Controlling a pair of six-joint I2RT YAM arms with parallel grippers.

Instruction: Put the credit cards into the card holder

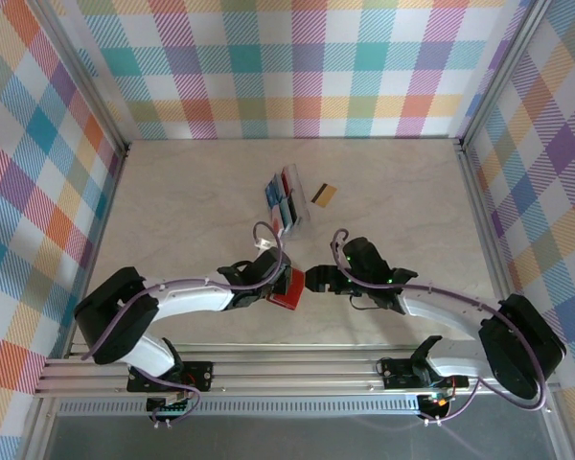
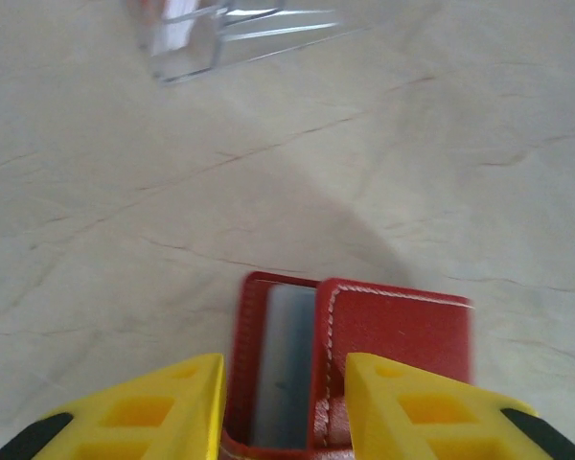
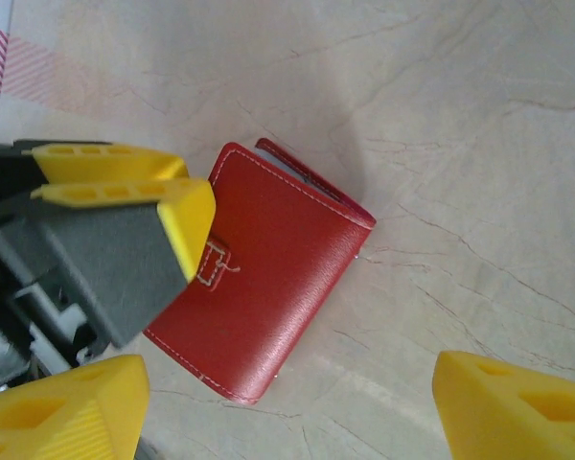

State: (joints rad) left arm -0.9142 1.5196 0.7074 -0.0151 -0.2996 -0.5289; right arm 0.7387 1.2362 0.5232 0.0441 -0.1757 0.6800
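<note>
Red leather-like folding card holder [image 3: 268, 278] with a stitched snap tab sits at the near middle of the pale marbled worktop [image 1: 192, 192], between the two arms. The left gripper [image 2: 286, 369] is pinching it at the tab end, one yellow finger on either side of the fold. The right gripper [image 3: 292, 383] stands spread wide just beside the card holder and holds nothing.

Progress: judged early. No card can be made out in the card holder. A thin rectangular gold card with a dark stripe [image 1: 325, 195] lies flat on the worktop, well apart from the card holder. Red, blue and teal plastic cards [image 1: 284, 196] stand in a clear plastic slotted rack [image 1: 297, 222] just beside the gold card. All loading is left to do. The step in hand appears to be opening or steadying the card holder.

Views compared:
- The left wrist view shows the card holder partly open, with a grey inner face between its red covers. Whether that face is a pocket or a card cannot be told.
- The right wrist view shows the outer cover, the tab and the left gripper on the edge.
- The top view gives the cards' position relative to the card holder.
</note>
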